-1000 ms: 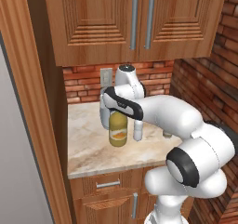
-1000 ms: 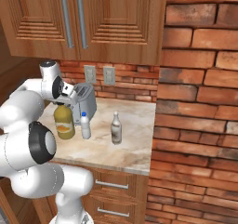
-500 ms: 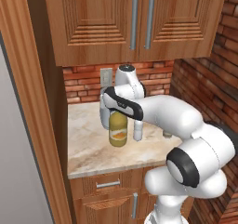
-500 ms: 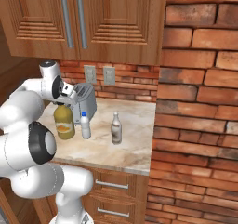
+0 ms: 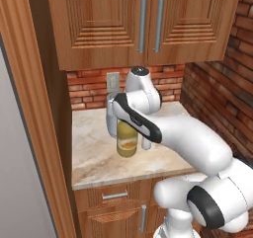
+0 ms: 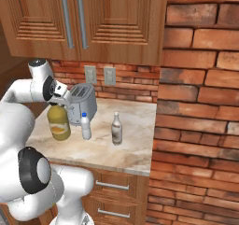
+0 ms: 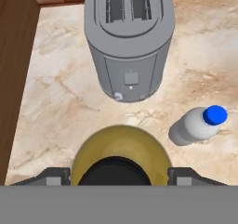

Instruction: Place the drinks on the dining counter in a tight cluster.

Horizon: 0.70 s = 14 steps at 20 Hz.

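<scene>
Over the last second the arm has moved slightly: the gripper [image 7: 119,175] remains poised over the black cap of the juice bottle [image 6: 59,122], its fingers spread wide to either side of the bottle's shoulders, with a hold evident. That bottle is held just above the small counter [image 5: 94,155] beside the toaster [image 7: 128,46], with the blue-capped bottle [image 6: 85,126] and the grey-brown bottle [image 6: 116,129] nearby. No drink has reached the dining counter; the first pickup looks under way
</scene>
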### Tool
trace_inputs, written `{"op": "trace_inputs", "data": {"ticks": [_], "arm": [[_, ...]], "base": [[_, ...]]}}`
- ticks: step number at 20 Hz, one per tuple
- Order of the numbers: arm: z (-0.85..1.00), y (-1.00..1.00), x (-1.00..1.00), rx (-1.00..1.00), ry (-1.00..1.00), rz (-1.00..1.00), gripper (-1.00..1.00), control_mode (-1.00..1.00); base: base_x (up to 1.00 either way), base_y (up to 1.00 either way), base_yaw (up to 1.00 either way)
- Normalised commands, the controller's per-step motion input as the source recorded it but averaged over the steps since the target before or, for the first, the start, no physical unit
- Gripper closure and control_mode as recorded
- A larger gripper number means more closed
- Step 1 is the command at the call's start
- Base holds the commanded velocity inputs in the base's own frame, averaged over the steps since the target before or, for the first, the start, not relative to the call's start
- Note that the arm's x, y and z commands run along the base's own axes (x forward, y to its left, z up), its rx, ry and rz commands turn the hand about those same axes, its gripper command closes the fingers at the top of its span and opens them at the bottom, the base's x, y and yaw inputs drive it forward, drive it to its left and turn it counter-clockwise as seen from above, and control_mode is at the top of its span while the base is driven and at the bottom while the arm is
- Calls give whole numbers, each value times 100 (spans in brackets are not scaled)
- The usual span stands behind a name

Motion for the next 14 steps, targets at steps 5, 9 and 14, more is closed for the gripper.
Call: {"op": "trace_inputs", "data": {"ticks": [5,9,14], "arm": [[45,-12,-56,3,-4,0,100,-100],[30,-16,-59,1,0,0,100,-100],[25,-7,-37,0,3,0,100,-100]], "base": [[0,0,0],[0,0,0],[0,0,0]]}}
